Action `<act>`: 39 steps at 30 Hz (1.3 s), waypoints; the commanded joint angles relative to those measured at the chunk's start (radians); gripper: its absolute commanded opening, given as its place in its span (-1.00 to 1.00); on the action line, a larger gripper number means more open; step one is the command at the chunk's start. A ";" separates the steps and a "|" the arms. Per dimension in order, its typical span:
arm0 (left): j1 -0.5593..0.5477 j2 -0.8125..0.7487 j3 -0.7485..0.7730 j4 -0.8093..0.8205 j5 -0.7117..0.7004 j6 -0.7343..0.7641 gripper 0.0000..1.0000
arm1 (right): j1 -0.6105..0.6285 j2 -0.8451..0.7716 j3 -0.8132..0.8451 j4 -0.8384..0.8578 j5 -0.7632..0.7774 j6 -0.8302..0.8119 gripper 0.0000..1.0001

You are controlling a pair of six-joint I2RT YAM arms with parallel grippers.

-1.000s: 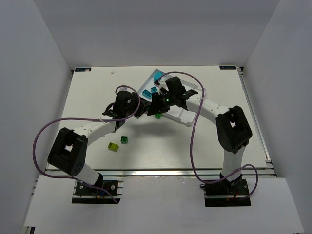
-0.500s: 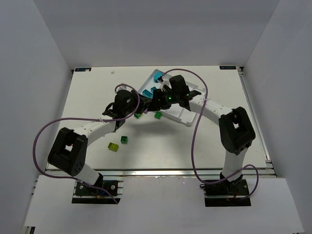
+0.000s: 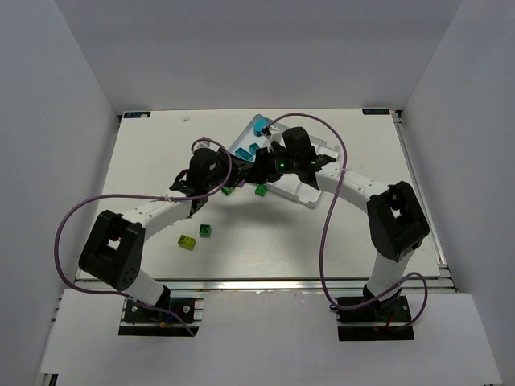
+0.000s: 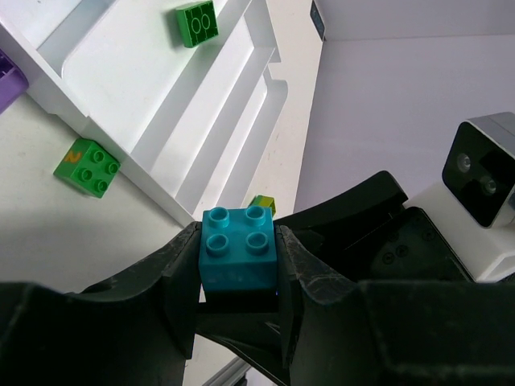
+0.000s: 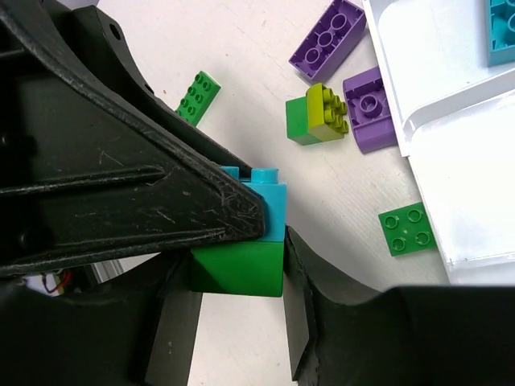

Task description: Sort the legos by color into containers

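Since a second ago the right arm's elbow (image 3: 394, 219) has swung out toward four o'clock, and I judge I'm splitting a stacked pair held at nine o'clock of the tray (image 3: 304, 191). My left gripper (image 4: 239, 241) is partly closed on the cyan brick (image 4: 239, 256). My right gripper (image 5: 238, 283) is clamped on the green brick (image 5: 238, 269) beneath it, and the two seem joined. Next comes a firm pull apart, then each brick goes to its colour's compartment.
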 commanded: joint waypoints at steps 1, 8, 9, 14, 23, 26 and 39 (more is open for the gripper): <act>-0.023 -0.005 -0.010 -0.033 0.075 0.004 -1.00 | -0.005 -0.072 -0.005 0.169 0.003 -0.047 -0.45; 0.032 -0.025 0.002 -0.073 0.055 0.027 -1.00 | -0.025 -0.121 -0.054 0.144 -0.063 -0.131 -1.00; 0.041 -0.027 0.005 -0.082 0.054 0.034 -1.00 | -0.028 -0.127 -0.060 0.141 -0.064 -0.141 -1.00; 0.083 -0.034 0.021 -0.108 0.049 0.059 -1.00 | -0.060 -0.138 -0.088 0.110 -0.056 -0.190 -1.00; 0.101 0.051 0.167 -0.267 0.027 0.190 -1.00 | -0.114 0.095 0.156 -0.046 0.150 -0.441 -1.00; 0.103 0.097 0.247 -0.309 0.018 0.224 -1.00 | -0.115 0.230 0.279 -0.089 0.166 -0.501 -1.00; 0.106 0.360 0.548 -0.467 -0.005 0.339 -1.00 | -0.123 0.404 0.435 -0.227 0.229 -0.613 0.17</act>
